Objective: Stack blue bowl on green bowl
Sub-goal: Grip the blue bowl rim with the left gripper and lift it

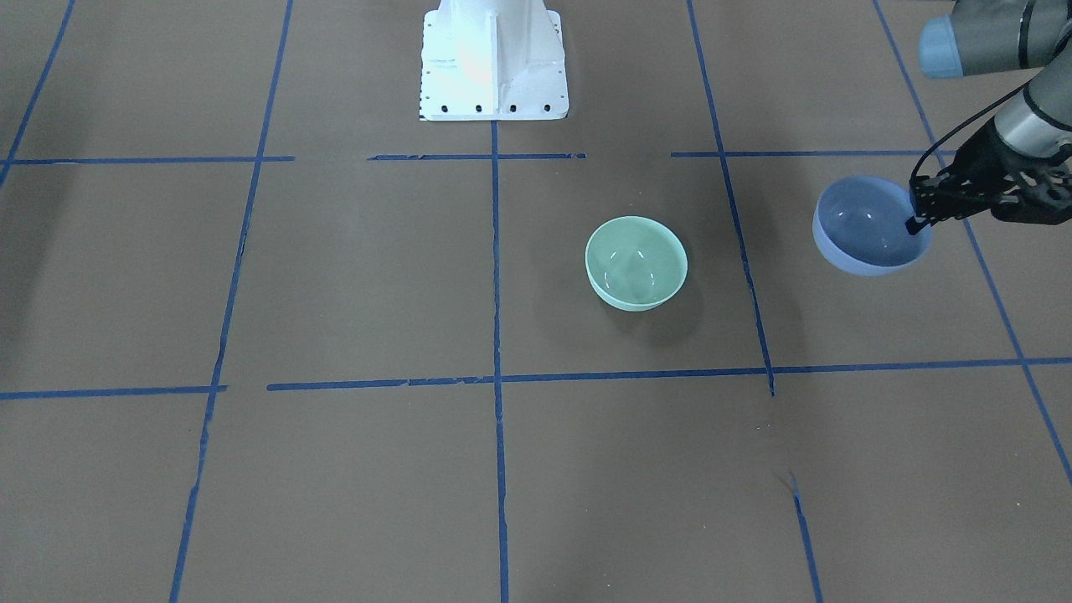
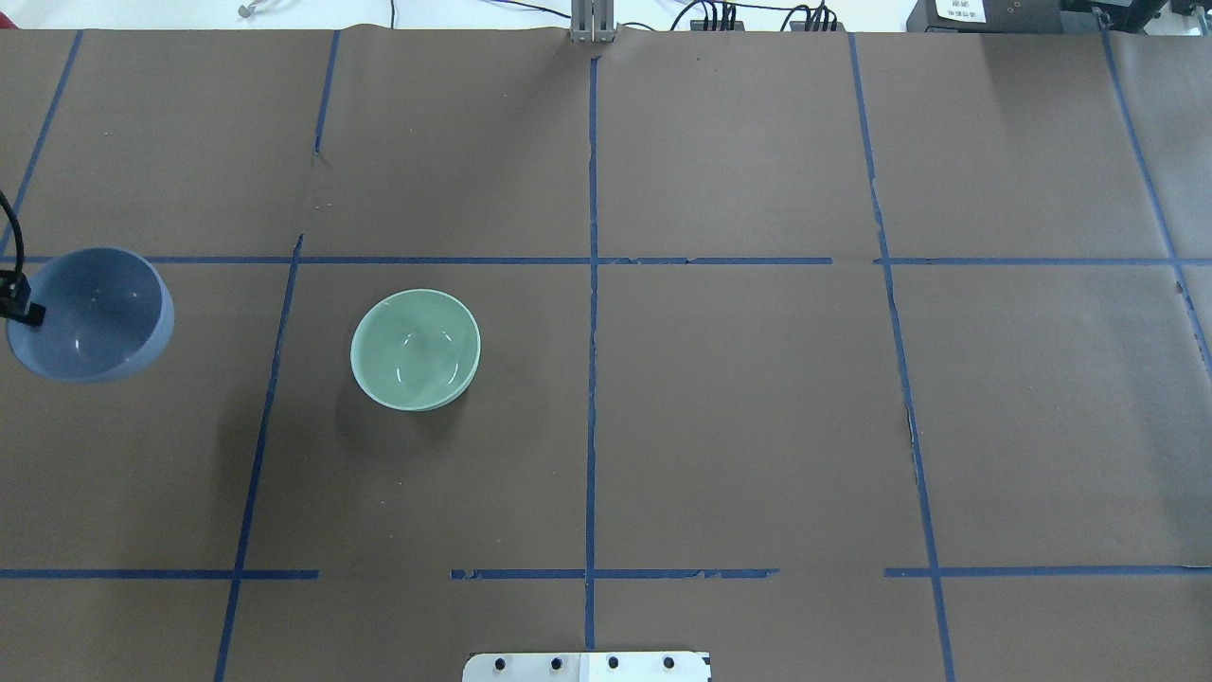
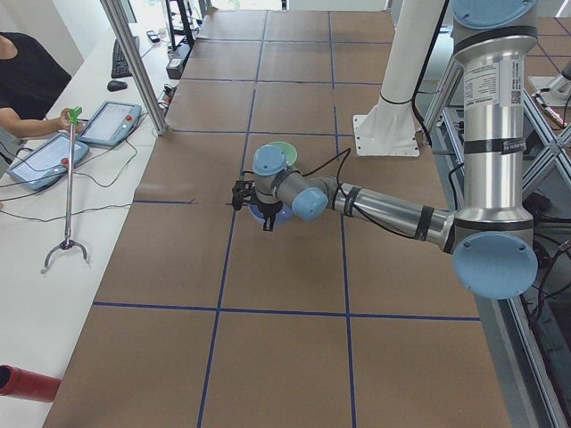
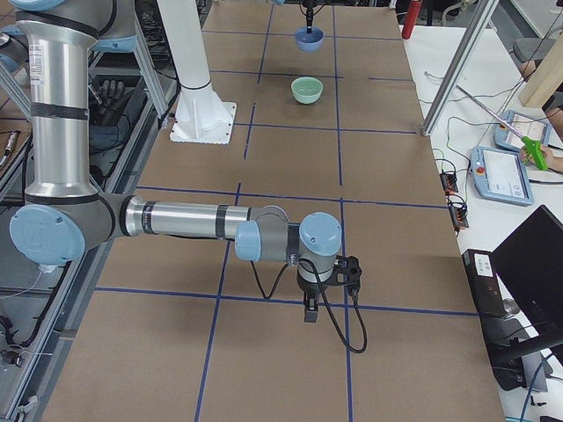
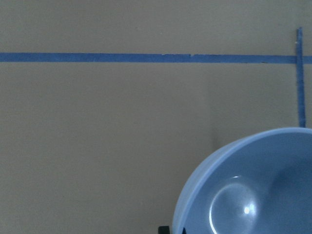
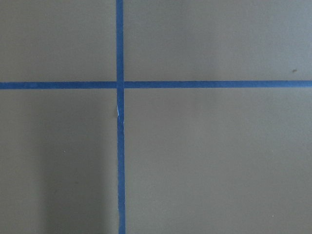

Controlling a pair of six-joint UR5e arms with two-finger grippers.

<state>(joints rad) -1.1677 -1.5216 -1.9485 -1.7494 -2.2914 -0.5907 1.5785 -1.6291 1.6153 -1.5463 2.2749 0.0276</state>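
Note:
The blue bowl [image 1: 867, 226] hangs tilted a little above the table at my left side. My left gripper [image 1: 917, 219] is shut on its rim, with one finger inside the bowl. It also shows in the overhead view [image 2: 90, 317] and in the left wrist view [image 5: 253, 190]. The green bowl [image 1: 636, 262] stands upright and empty on the brown table, apart from the blue bowl and toward the table's middle [image 2: 415, 349]. My right gripper [image 4: 310, 309] hangs over the far right of the table, seen only from the side; it is open.
The white post stands at the table's near-robot edge. Blue tape lines [image 2: 592, 284] divide the brown cover into squares. A side bench with tablets [image 3: 53, 152] and an operator runs along the far edge.

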